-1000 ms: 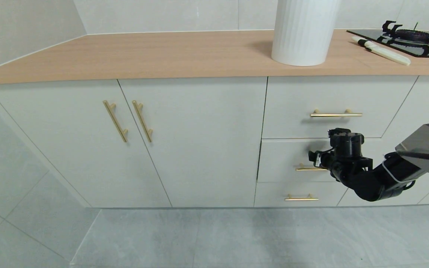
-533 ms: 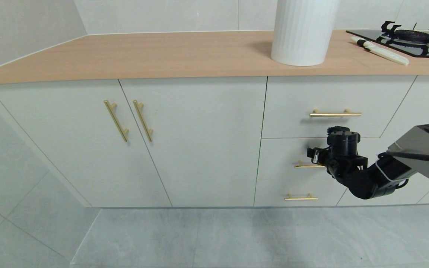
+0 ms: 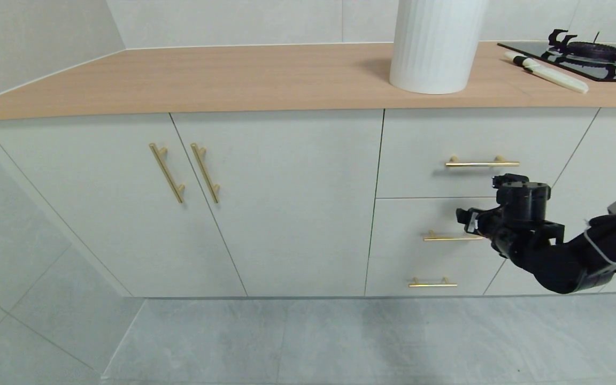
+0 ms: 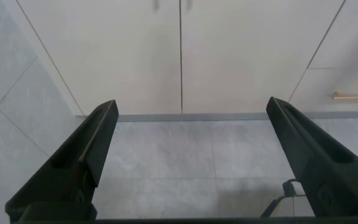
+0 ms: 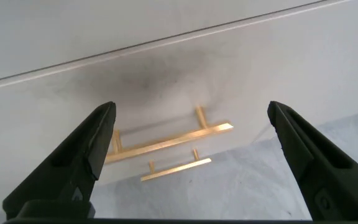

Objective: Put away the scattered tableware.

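Observation:
A white-bladed knife (image 3: pixel 546 72) with a dark handle lies on the wooden counter (image 3: pixel 233 75) by the stove (image 3: pixel 591 53). Below it are three shut drawers with gold bar handles. My right gripper (image 3: pixel 472 222) hangs in front of the middle drawer, just above the right end of its handle (image 3: pixel 449 238). In the right wrist view the right gripper (image 5: pixel 191 115) is open and holds nothing, and the middle handle (image 5: pixel 166 142) lies beyond its fingers, apart from them. My left gripper (image 4: pixel 191 106) is open over the floor by the cabinet base.
A tall white ribbed container (image 3: pixel 436 45) stands on the counter above the drawers. The top drawer handle (image 3: pixel 482 164) and bottom drawer handle (image 3: pixel 432 285) sit above and below my right gripper. Two shut cabinet doors (image 3: pixel 195 203) fill the left. Grey tiled floor (image 3: pixel 286 342) lies in front.
My right arm has shifted to the right and slightly up along the middle drawer front. The middle drawer was slightly open and is now shut.

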Robot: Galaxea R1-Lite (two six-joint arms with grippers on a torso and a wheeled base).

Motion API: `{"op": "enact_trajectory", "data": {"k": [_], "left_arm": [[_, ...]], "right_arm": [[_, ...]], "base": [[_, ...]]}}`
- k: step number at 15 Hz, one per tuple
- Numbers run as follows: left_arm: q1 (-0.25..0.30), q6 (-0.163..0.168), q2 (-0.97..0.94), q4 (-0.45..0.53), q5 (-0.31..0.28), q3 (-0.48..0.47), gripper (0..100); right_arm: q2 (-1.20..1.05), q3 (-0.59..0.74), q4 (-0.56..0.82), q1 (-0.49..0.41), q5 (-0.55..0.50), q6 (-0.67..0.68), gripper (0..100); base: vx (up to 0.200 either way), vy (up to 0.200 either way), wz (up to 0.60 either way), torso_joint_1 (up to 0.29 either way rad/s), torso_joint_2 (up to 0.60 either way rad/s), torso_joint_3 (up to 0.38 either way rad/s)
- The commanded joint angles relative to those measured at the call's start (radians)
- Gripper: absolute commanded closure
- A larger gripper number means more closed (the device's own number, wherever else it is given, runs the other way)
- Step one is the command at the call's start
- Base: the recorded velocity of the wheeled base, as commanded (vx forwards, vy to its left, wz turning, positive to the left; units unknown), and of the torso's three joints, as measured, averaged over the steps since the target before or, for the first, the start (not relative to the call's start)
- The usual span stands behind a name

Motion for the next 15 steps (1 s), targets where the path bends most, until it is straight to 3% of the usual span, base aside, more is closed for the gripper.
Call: {"op": "enact_trajectory", "data": {"k": [1, 5, 9, 11, 13, 14, 15], "left_arm": [[0.0, 0.0, 0.0, 0.0, 0.0, 0.0, 0], [0.0, 0.0, 0.0, 0.0, 0.0, 0.0, 0], [0.0, 0.0, 0.0, 0.0, 0.0, 0.0, 0], [0.0, 0.0, 0.0, 0.0, 0.0, 0.0, 0], [0.0, 0.0, 0.0, 0.0, 0.0, 0.0, 0], [0.0, 0.0, 0.0, 0.0, 0.0, 0.0, 0], [0.0, 0.0, 0.0, 0.0, 0.0, 0.0, 0]], "right_arm": [[-0.228, 0.175, 0.003, 0.03, 0.003, -0.001, 0], [-0.54, 0.403, -0.005, 0.07, -0.028, -0.017, 0], [-1.031, 0.55, 0.034, 0.062, -0.076, -0.256, 0], [-1.247, 0.555, 0.166, 0.054, -0.079, -0.337, 0], [-1.52, 0.52, 0.471, -0.061, -0.07, -0.425, 0], [-1.577, 0.501, 0.551, -0.082, -0.068, -0.431, 0], [-1.687, 0.446, 0.721, -0.108, -0.068, -0.432, 0]], "base": [[0.0, 0.0, 0.0, 0.0, 0.0, 0.0], [0.0, 0.0, 0.0, 0.0, 0.0, 0.0], [0.0, 0.0, 0.0, 0.0, 0.0, 0.0], [0.0, 0.0, 0.0, 0.0, 0.0, 0.0], [0.0, 0.0, 0.0, 0.0, 0.0, 0.0], [0.0, 0.0, 0.0, 0.0, 0.0, 0.0], [0.0, 0.0, 0.0, 0.0, 0.0, 0.0]]}}
